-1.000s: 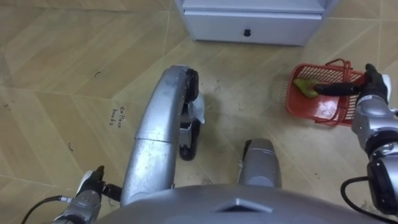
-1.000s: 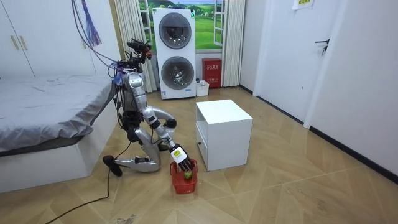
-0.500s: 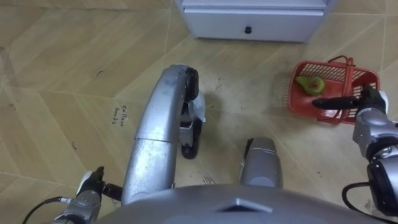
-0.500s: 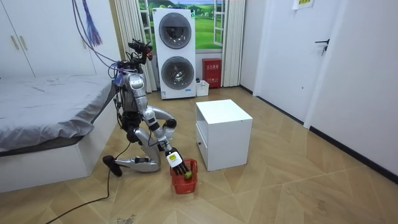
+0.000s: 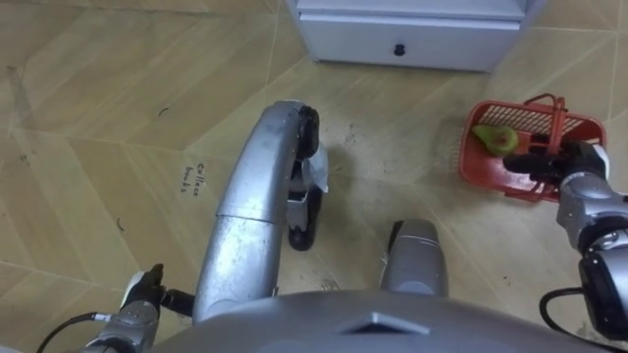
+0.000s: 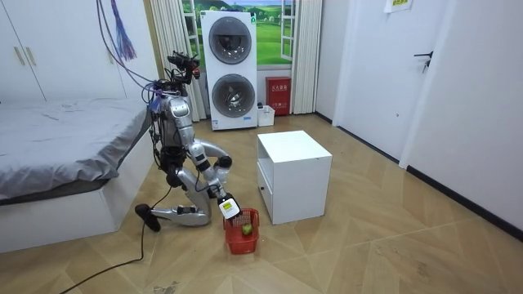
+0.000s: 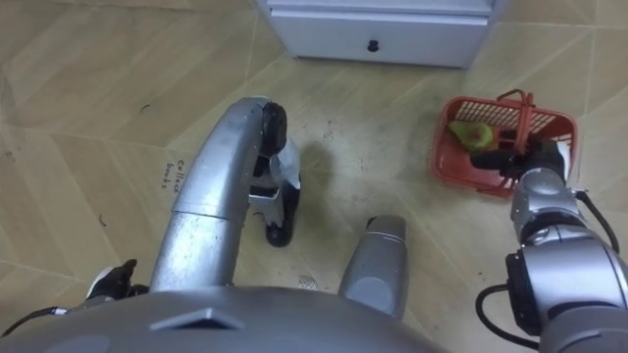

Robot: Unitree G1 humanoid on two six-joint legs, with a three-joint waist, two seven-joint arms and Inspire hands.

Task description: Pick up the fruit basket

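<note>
Fruit basket (image 5: 491,169) sits on the floor just off the white cabinet (image 5: 412,44), right hand (image 5: 567,162) at its cabinet-far rim by the upright handle (image 5: 555,116) (can't tell if it's curled), so I'd grab the handle mid-span and lift level to keep the green fruit (image 5: 496,137) in.
</note>
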